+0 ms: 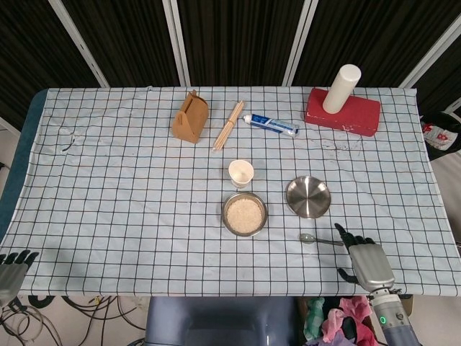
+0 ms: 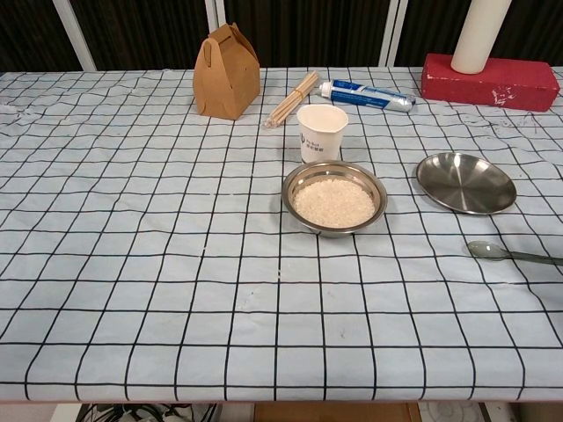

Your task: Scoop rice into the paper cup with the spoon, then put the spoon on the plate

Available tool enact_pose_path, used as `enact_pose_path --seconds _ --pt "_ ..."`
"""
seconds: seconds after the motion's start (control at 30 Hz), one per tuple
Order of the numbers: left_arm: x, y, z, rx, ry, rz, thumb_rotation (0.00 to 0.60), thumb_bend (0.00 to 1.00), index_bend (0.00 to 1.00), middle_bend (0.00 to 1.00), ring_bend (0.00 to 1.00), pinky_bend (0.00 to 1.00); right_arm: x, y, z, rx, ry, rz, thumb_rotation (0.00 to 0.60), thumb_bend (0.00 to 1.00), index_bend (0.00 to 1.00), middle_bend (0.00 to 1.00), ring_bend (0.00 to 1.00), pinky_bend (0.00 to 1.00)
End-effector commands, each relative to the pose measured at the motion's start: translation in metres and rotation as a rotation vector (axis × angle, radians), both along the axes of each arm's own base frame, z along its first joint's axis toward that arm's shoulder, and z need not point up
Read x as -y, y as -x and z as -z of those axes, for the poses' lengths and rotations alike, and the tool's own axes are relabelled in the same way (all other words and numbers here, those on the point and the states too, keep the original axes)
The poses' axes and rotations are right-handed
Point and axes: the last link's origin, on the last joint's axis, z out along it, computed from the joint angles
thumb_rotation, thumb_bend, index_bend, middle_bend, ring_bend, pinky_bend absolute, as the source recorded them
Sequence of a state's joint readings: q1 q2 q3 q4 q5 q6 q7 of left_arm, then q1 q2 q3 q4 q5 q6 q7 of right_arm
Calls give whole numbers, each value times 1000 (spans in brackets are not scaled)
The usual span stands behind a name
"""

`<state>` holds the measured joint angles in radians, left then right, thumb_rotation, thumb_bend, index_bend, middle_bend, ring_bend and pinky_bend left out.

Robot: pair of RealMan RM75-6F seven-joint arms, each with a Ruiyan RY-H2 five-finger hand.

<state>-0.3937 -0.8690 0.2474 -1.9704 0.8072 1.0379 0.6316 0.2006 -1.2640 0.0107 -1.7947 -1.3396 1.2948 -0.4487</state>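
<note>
A steel bowl of rice (image 1: 244, 214) (image 2: 333, 199) sits mid-table with a white paper cup (image 1: 241, 173) (image 2: 321, 132) just behind it. The empty steel plate (image 1: 308, 197) (image 2: 465, 183) lies to the right. A metal spoon (image 1: 317, 239) (image 2: 506, 253) lies flat in front of the plate, handle pointing right. My right hand (image 1: 366, 261) hovers at the table's front edge, fingers partly curled beside the handle's end, holding nothing. My left hand (image 1: 13, 264) rests off the front left corner, fingers apart. Neither hand shows in the chest view.
Along the back stand a brown paper box (image 1: 190, 117), a bundle of chopsticks (image 1: 228, 125), a toothpaste tube (image 1: 271, 124) and a red block (image 1: 343, 111) with a white cylinder (image 1: 341, 88) on it. The checked cloth (image 1: 130, 194) covers the table.
</note>
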Motion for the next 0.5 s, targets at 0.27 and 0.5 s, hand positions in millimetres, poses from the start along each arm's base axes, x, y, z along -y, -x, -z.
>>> enact_pose_path --seconds 0.27,0.5 --pt "-1 -1 0 13 -9 6 600 81 0 0 0 0 41 -8 13 -38 74 57 600 257 384 1000 1000 1000" --pt "-1 -1 0 21 -11 10 600 82 0 0 0 0 55 -1 27 -56 76 139 600 270 483 1000 1000 1000"
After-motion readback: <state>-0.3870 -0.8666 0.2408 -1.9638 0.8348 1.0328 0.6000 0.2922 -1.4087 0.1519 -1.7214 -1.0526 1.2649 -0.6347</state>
